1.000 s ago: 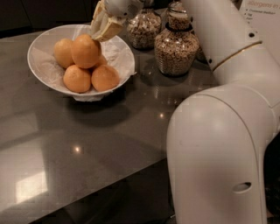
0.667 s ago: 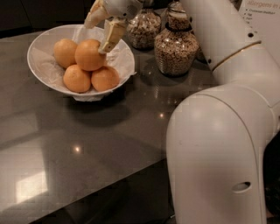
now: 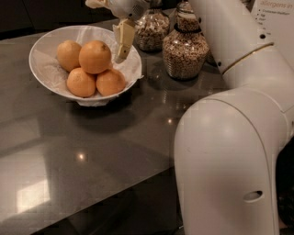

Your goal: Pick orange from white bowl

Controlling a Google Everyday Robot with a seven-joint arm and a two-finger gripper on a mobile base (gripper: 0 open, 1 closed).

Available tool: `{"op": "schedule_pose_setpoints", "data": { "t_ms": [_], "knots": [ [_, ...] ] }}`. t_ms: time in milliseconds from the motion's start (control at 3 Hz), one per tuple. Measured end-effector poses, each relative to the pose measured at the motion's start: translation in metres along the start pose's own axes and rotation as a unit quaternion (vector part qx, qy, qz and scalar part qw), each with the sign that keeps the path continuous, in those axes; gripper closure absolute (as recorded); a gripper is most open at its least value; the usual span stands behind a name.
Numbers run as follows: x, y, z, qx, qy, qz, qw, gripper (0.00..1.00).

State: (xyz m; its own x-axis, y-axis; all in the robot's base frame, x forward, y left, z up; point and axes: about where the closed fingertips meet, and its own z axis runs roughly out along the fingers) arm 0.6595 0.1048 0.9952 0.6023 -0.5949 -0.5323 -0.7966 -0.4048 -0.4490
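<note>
The white bowl [image 3: 46, 50] with crinkled paper lining stands at the back left of the dark counter and holds several oranges. The top orange [image 3: 95, 56] rests on the pile, with another orange [image 3: 69, 54] to its left and two lower ones [image 3: 81, 82] [image 3: 110, 81] in front. My gripper [image 3: 106, 28] hangs over the bowl's back right, just above and right of the top orange. It is open and empty. One finger [image 3: 124, 39] points down beside the top orange. The other finger [image 3: 95, 3] is at the frame's top edge, mostly cut off.
Two glass jars of cereal [image 3: 185, 49] [image 3: 151, 30] stand right of the bowl, close behind my arm. My white arm and base [image 3: 229, 151] fill the right side. The counter's front edge [image 3: 115, 190] runs diagonally at the lower middle.
The gripper's fingers have spread apart and lifted slightly off the top orange, shifting right. The top orange has settled a little to the right on the pile.
</note>
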Motion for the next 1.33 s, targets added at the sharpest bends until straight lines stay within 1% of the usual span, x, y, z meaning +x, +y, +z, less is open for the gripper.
{"op": "schedule_pose_setpoints", "data": {
  "t_ms": [333,667,1333],
  "knots": [
    [0.005,0.005,0.01,-0.005,-0.007,0.015,0.9999,0.0],
    [0.008,0.014,0.027,-0.02,-0.019,0.031,0.9991,0.0],
    [0.005,0.025,0.051,-0.045,-0.039,0.041,0.9974,0.0]
  ]
}}
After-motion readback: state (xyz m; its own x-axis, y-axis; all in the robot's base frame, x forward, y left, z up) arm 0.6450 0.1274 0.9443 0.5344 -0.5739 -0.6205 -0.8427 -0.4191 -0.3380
